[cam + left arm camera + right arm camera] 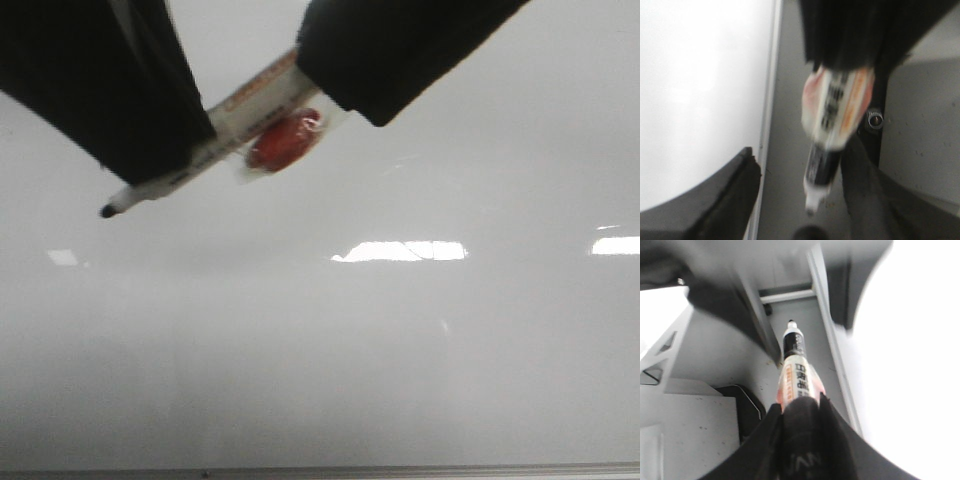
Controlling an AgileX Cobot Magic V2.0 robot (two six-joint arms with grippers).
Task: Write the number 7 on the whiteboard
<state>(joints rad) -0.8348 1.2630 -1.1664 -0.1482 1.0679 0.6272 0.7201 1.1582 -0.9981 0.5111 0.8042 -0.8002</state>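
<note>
In the front view, the whiteboard (420,370) is seen filling the frame, pale and glossy, with bright reflections and a thin grey edge along the bottom; no drawn stroke of the number 7 can be made out on it. A marker (215,135) is held slantwise in front of the board, its dark tip at the lower left, apart from the reflections, and a red round piece (285,140) is seen pressed against its barrel. The right pincer (340,90) is closed on the upper end of the marker, while the left pincer (165,150) crosses the lower part of the barrel; whether it grips the marker cannot be told. In the left wrist view, the marker (832,130) is shown blurred, printed in white, orange and black, emerging from a dark mass, and the whiteboard (700,90) is seen bright beside a thin frame. Two dark fingers are visible, but the left pincer's opening cannot be judged. In the right wrist view, the marker (797,370) is clamped between the fingers of the right pincer (800,415), its tip pointing away, with the whiteboard (910,365) overexposed alongside.
</note>
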